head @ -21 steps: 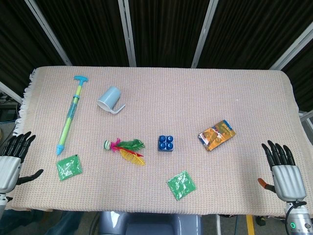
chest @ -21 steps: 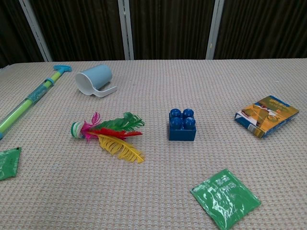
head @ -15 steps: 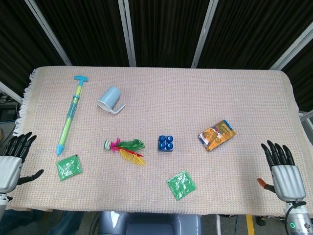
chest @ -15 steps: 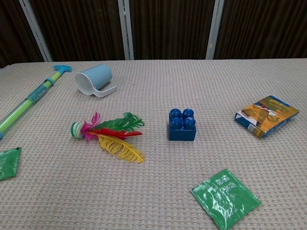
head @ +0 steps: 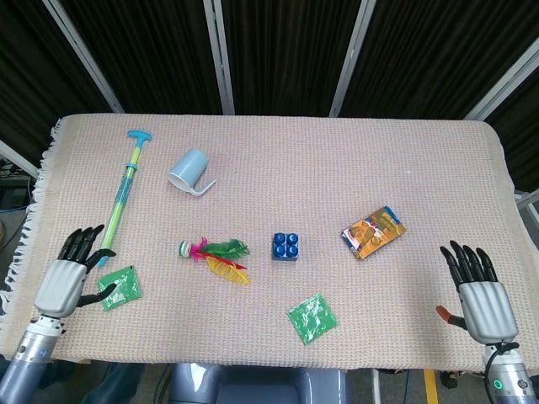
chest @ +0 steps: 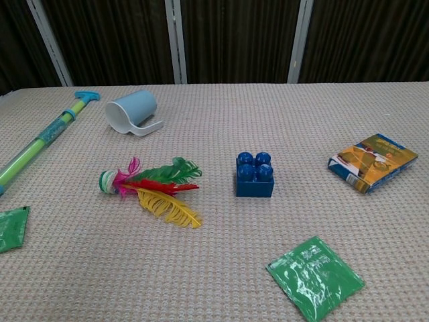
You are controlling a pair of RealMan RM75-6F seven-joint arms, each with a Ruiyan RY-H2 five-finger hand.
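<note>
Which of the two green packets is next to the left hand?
The green packet at the table's left edge, right beside the left hand; the other green packet lies near the front, below the blue brick.

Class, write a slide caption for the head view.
Open left hand beside green packet; open right hand at table edge.

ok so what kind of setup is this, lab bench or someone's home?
Likely a lab test bench: a table under a beige woven cloth, dark slatted panels with metal struts behind, and unrelated small props laid out apart, such as a blue block and a toy water pump.
</note>
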